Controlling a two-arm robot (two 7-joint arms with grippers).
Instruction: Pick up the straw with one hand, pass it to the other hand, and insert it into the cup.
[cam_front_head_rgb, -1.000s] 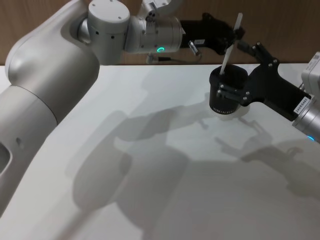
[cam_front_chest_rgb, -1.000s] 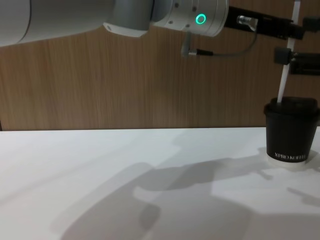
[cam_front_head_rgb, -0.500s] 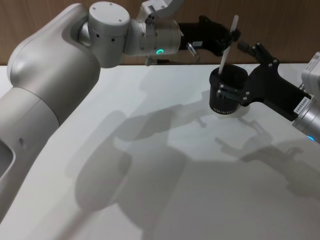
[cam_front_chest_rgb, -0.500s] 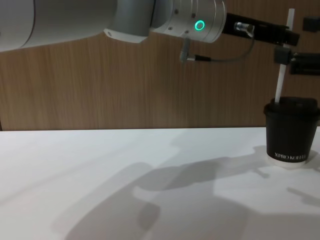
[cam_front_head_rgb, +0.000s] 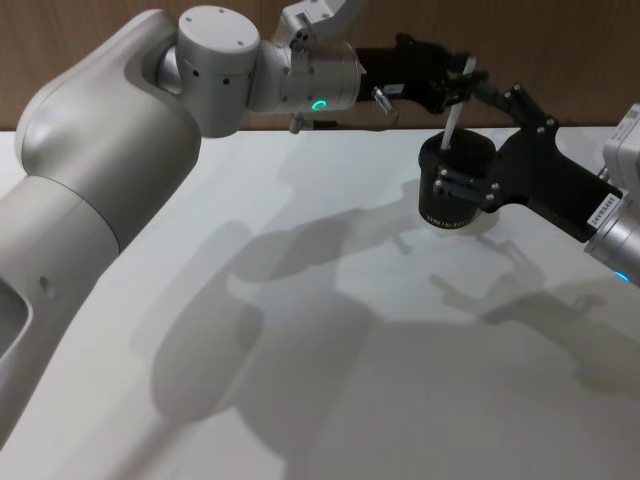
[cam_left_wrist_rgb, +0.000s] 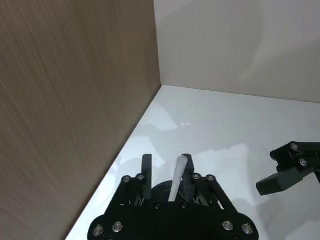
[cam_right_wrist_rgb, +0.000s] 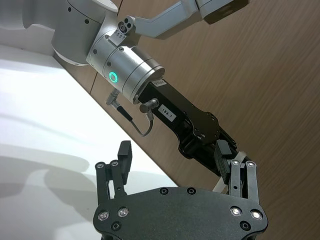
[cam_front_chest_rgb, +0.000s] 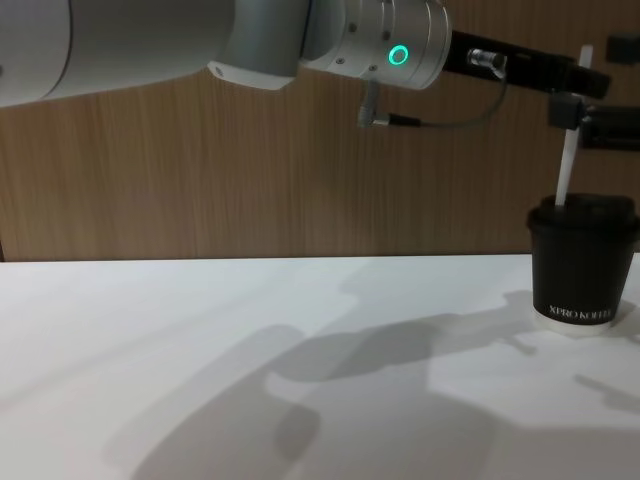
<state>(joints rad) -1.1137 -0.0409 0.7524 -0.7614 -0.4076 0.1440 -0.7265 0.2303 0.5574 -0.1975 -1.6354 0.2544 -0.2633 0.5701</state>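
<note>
Table (cam_front_head_rgb: 330, 380), white and wide, is set before a brown wooden wall (cam_front_chest_rgb: 200, 170). The left gripper (cam_front_head_rgb: 462, 82) on the silver arm with the green ring is reached out above the cup, and its fingers are opening around the straw. The right gripper (cam_front_head_rgb: 490, 140) is held above the cup with its fingers spread apart. The black cup (cam_front_chest_rgb: 583, 262) is stood on the table's far right side. The white straw (cam_front_chest_rgb: 569, 150) is stuck down into the cup's lid, nearly upright
</note>
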